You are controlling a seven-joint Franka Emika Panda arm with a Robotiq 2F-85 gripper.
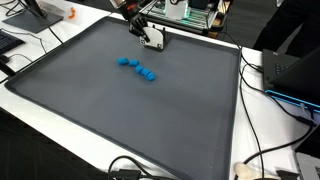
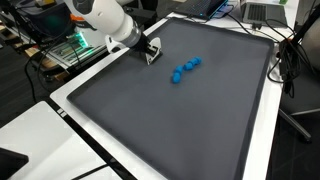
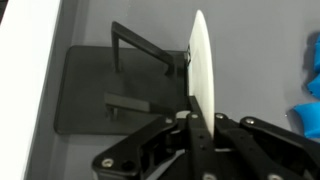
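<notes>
My gripper (image 3: 192, 125) is shut on a thin white plate-like disc (image 3: 201, 70), which I see edge-on and upright between the fingers. Just left of the disc, a flat dark stand (image 3: 85, 105) with bent wire posts rests on the grey mat. In both exterior views the gripper (image 1: 147, 30) (image 2: 146, 46) hangs low over the far part of the mat with the white disc (image 1: 153, 40) (image 2: 152, 53) below it. A cluster of small blue pieces (image 1: 137, 67) (image 2: 185, 68) lies on the mat a short way off; three blue pieces show at the wrist view's right edge.
The big grey mat (image 1: 120, 120) (image 2: 200, 130) has a raised rim and sits on a white table. Cables (image 1: 262, 70), a laptop (image 1: 295, 75) and lab gear (image 1: 190, 12) crowd the table edges. An orange item (image 1: 71, 14) lies at the back.
</notes>
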